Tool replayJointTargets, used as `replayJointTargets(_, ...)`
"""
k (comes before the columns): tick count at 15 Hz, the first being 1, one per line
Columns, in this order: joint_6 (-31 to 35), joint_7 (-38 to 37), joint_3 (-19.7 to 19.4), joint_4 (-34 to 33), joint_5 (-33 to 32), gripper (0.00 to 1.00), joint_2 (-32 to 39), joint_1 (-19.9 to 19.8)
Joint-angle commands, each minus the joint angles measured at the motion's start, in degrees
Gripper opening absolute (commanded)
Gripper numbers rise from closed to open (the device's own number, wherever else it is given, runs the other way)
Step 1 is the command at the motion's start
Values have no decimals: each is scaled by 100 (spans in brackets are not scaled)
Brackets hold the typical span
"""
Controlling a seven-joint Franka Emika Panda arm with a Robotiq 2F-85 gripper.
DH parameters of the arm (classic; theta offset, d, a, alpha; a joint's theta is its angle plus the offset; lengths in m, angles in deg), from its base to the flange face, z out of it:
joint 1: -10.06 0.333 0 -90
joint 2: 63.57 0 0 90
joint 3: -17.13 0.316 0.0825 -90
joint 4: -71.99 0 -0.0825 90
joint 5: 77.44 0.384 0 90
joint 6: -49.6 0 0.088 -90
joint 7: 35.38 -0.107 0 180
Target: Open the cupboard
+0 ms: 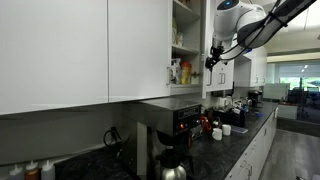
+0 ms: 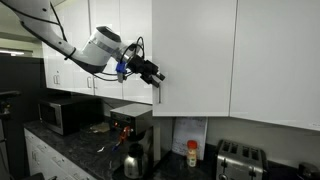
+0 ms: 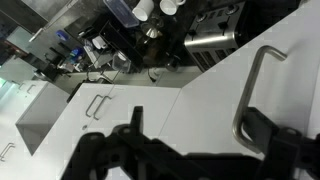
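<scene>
Wrist view: jaws apart, upper end of the handle (image 3: 250,95) appears to sit between them, close to one finger; contact unclear. Cupboard (image 1: 186,40) is on the wall above the coffee machine (image 1: 170,125), its door (image 2: 195,60) already swung partway, shelves showing in an exterior view. Best bet: hook a finger behind the bar and pull along the hinge arc, not straight out, so it doesn't slip off.
</scene>
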Motion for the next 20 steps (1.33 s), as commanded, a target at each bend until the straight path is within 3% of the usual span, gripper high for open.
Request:
replayJointTargets(1,36,-81,-227,-33,-374,100,-12,-450)
replayJointTargets(13,103,248,-608,370,-274,100,-514,-854)
replayJointTargets(17,-216,1229,-822,484,257,100,-708,-875)
replayJointTargets(20,-589,2371,-931,536,1048,100,-850,-750)
